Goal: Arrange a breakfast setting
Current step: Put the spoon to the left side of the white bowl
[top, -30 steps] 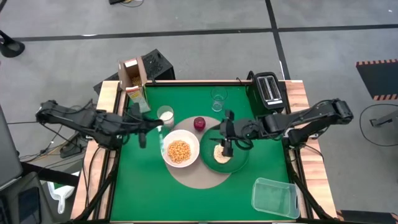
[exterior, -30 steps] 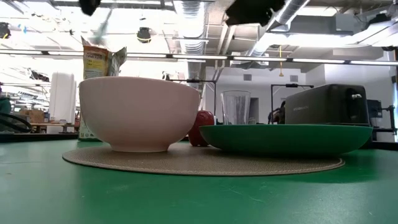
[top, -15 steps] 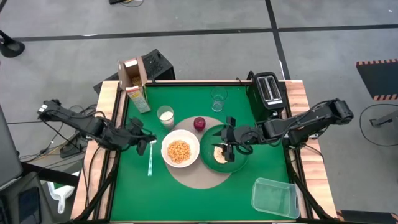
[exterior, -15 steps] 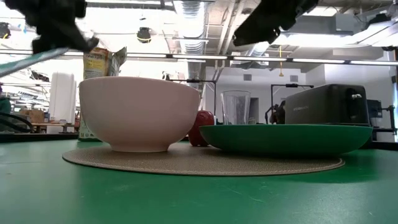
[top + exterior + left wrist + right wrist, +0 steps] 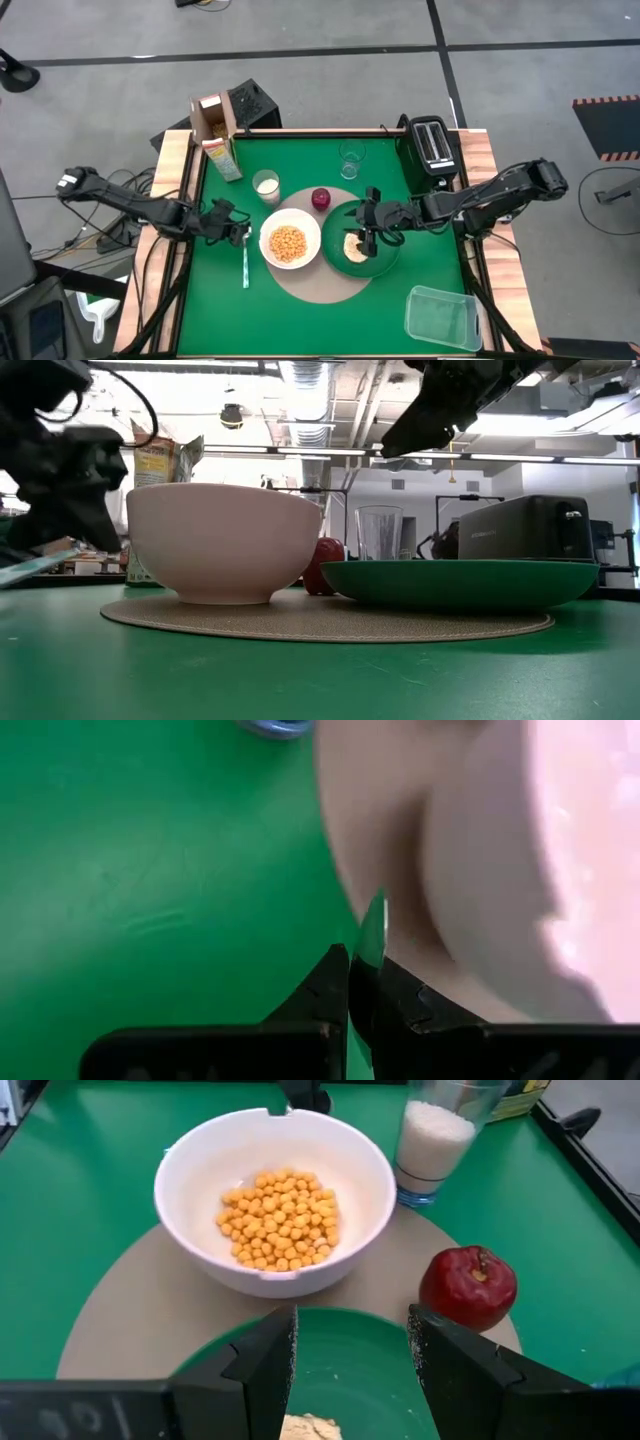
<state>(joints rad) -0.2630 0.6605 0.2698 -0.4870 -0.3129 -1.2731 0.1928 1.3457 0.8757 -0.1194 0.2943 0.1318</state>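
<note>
Centre of the overhead frame, table: I see a green-topped table (image 5: 300,310) with wooden side rails, both arms reaching in from the left and right edges.
Mat: round tan mat (image 5: 310,280) sits at the middle of the green surface, under the bowl and part of the plate.
Plate: larger green plate (image 5: 385,258) lies right of centre, overlapping the mat's right side; round bread (image 5: 354,247) rests on it.
Bowl: white round bowl (image 5: 290,239) stands on the mat's left half, just beside the plate, filled with small yellow cereal balls (image 5: 280,1215).
Toaster: a black toaster (image 5: 432,145) sits at the upper right corner of the table.
Carton: an open cereal carton (image 5: 215,135) stands at the upper left corner.
Tub: a clear plastic tub (image 5: 443,317) lies at the lower right.
Cup: clear cup (image 5: 266,185) is above and left of the bowl; from my right wrist camera it holds something white.
Glass: clear glass (image 5: 350,160) stands above the mat, upper centre.
Fruit: small red fruit (image 5: 320,198) rests at the mat's top edge, between bowl and plate.
Spoon: metal spoon (image 5: 246,262) points toward the frame's bottom, left of the bowl, off the mat.
Left gripper: left gripper (image 5: 238,236) is left of the bowl, fingers pinched narrow on the spoon's upper end.
Right gripper: right gripper (image 5: 368,238) hovers over the plate near the bread, fingers half open and holding nothing.
</note>
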